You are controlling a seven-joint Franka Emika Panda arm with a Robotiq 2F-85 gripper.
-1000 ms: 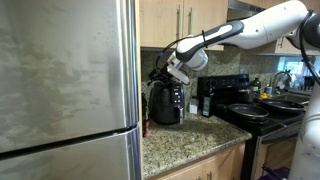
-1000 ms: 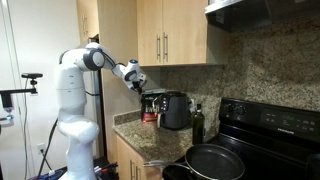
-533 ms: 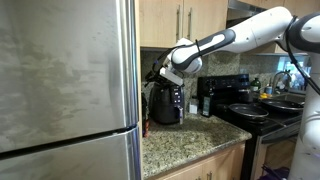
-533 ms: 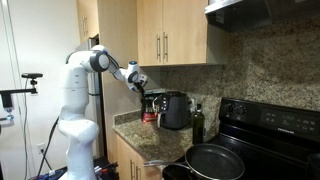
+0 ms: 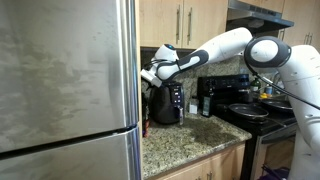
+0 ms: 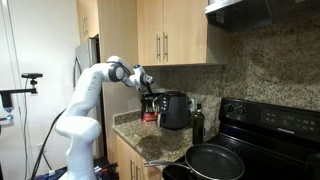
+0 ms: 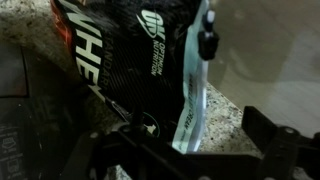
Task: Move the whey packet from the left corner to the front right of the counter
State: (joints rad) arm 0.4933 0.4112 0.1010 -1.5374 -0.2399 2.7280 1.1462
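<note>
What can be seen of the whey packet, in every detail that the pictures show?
The whey packet is a glossy black pouch, plastic by its look, with large white lettering, a red bottom part, a small round logo and a pale printed strip along one side. It stands on the speckled counter in the corner, beside the black appliance. In the wrist view it runs diagonally. The end effector is open just above it, not yet gripping.
</note>
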